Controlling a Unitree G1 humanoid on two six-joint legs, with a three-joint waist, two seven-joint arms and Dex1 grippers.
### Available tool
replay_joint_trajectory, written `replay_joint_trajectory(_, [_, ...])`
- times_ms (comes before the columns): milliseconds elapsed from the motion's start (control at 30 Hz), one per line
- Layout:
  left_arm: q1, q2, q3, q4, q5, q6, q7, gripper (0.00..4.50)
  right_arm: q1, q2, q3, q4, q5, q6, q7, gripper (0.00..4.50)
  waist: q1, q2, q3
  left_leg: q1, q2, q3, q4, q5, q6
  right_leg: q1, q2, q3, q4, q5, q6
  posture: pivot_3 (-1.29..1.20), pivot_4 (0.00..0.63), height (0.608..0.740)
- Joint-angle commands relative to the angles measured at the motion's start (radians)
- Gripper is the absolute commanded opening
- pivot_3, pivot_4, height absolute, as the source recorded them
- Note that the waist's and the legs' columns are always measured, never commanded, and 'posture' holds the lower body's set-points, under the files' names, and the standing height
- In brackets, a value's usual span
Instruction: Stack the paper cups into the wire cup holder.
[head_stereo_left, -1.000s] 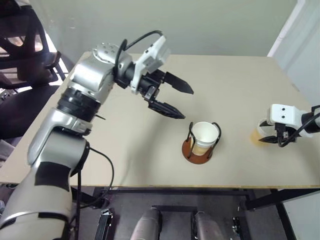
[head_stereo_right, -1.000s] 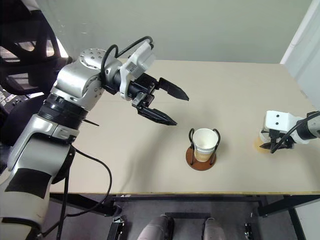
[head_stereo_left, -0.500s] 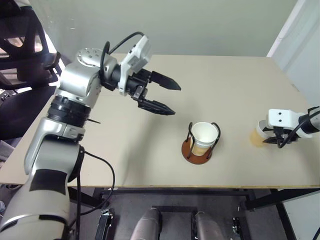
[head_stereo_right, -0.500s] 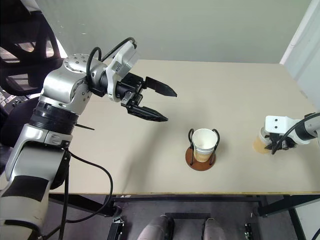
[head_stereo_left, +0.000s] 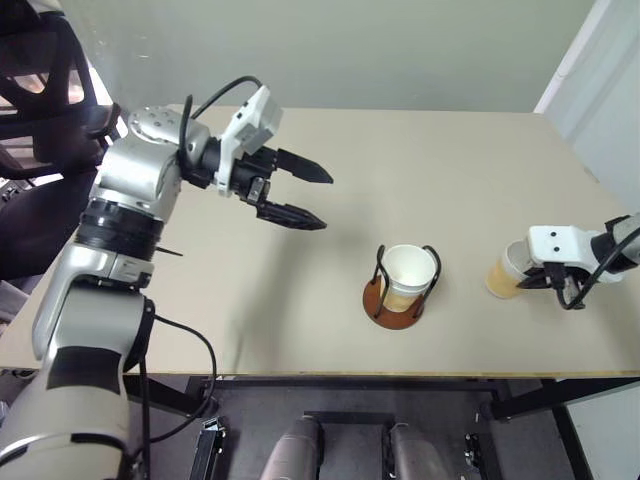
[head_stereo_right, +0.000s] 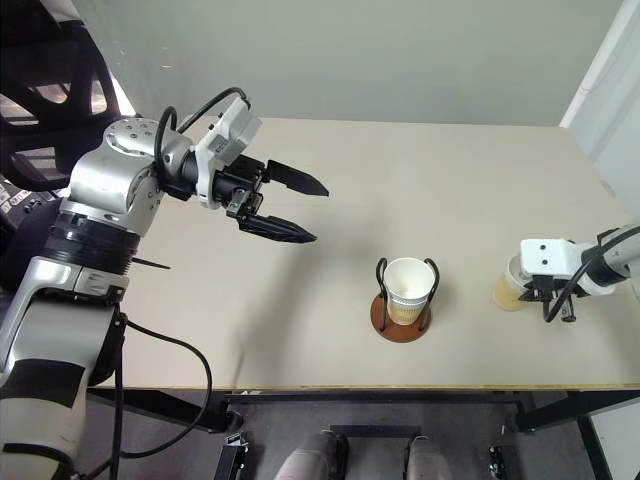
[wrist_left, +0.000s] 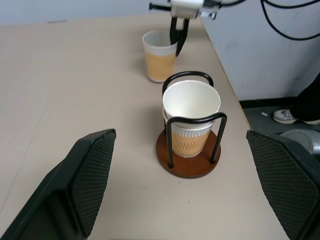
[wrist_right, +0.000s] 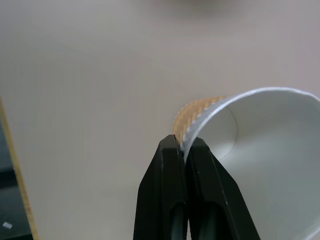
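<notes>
Up close, the right wrist view shows the right pincer (wrist_right: 184, 146) pinching a paper cup's (wrist_right: 260, 150) rim; left pincer (head_stereo_left: 312, 198) spread.

Tan-orange paper cups (wrist_left: 160, 55) with wavy embossed pattern and white interiors; reddish-brown disc base (wrist_left: 188, 162) with black wire arches; beige table (head_stereo_left: 450, 180); black gripper fingers (wrist_left: 90, 175).

Two tan cups (wrist_left: 190, 117), white inside, sit nested upright in the holder (wrist_left: 189, 161), a brown disc with two black wire arches. A third cup (head_stereo_left: 503, 273) stands tilted to its right, rim pinched.
</notes>
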Motion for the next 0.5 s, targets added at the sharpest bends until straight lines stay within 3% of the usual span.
replay_joint_trajectory(33, [0.001, 0.024, -0.001, 0.000, -0.009, -0.023, -0.028, 4.50, -0.033, -0.039, -0.076, -0.105, 0.058, 0.071, 0.017, 0.03, 0.000, 0.000, 0.000, 0.000, 0.000, 0.000, -0.001, 0.000, 0.000, 0.000, 0.000, 0.000, 0.000, -0.001, -0.001, 0.00, 0.150, 0.740])
replay_joint_trajectory(500, [0.010, -0.002, -0.031, 0.019, -0.016, -0.047, -0.028, 4.50, -0.360, -0.010, -0.115, -0.439, 0.315, 0.505, 0.014, 0.03, 0.001, 0.000, 0.000, 0.000, 0.001, -0.001, -0.011, 0.001, -0.004, -0.005, 0.001, -0.001, 0.002, -0.007, -0.006, 0.00, 0.150, 0.740])
